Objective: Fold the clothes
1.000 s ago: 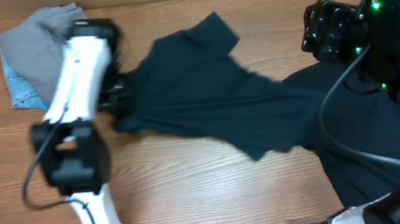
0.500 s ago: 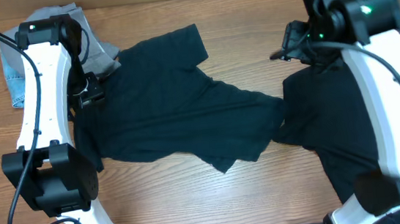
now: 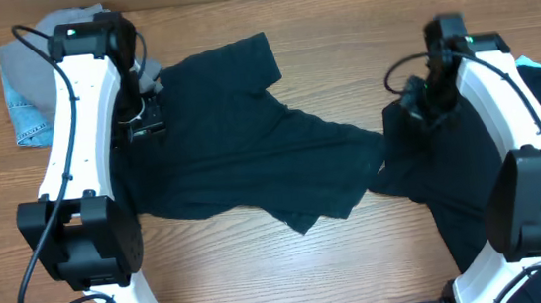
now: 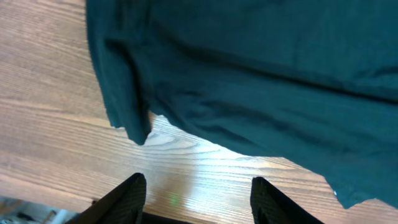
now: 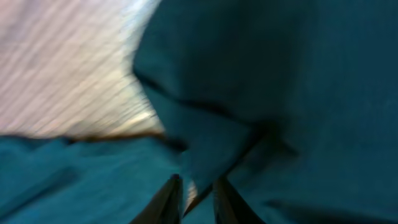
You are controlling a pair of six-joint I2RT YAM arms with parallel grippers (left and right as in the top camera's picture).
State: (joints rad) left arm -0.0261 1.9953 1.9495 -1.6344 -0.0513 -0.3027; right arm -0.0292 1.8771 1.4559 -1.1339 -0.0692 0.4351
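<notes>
A dark teal shirt (image 3: 250,143) lies spread across the middle of the table, one sleeve pointing to the back. My left gripper (image 3: 143,119) hovers over its left edge. In the left wrist view that gripper (image 4: 199,183) is open over bare wood, with the shirt's hem (image 4: 261,74) just beyond the fingertips. A second dark garment (image 3: 492,180) lies bunched at the right. My right gripper (image 3: 416,108) is coming down over its left edge. In the right wrist view its fingers (image 5: 198,182) stand close together, closing above that dark cloth (image 5: 280,74), still empty.
A grey garment (image 3: 33,60) and a blue denim piece (image 3: 26,115) are piled at the back left corner. Bare wooden tabletop (image 3: 222,266) shows along the front. The two dark garments touch near the middle right.
My left gripper has opened and let go of the shirt, which now lies flatter and further left. The right arm is dropping towards the right garment's edge and its jaws have narrowed.
</notes>
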